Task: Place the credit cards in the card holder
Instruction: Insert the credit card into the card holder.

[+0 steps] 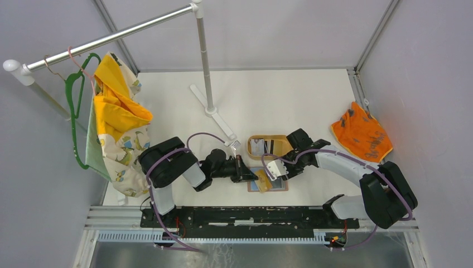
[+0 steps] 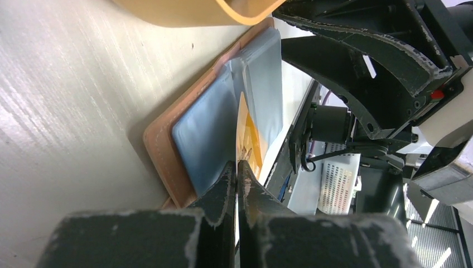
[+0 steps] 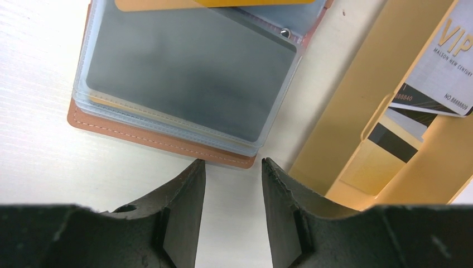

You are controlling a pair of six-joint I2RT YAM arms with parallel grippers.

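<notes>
The card holder (image 1: 272, 183) lies open on the table, brown leather rim (image 2: 162, 146) under clear plastic sleeves (image 3: 189, 72). My left gripper (image 2: 238, 164) is shut on a gold credit card (image 2: 249, 137), which stands edge-on over the sleeves; from above this card (image 1: 262, 181) sits at the holder's left side. My right gripper (image 3: 233, 164) is open and holds nothing, its tips just short of the holder's leather edge (image 3: 167, 140). More credit cards lie in the tan tray (image 3: 357, 95): a white one (image 3: 446, 61), a dark-striped one (image 3: 393, 139) and a gold one (image 3: 368, 162).
The tan tray (image 1: 268, 146) sits just behind the card holder, and its rim (image 2: 195, 11) is close to my right fingers. A rack pole with its foot (image 1: 215, 111) stands behind it. Clothes on a hanger (image 1: 114, 123) hang at the left. An orange cloth (image 1: 362, 137) lies at the right.
</notes>
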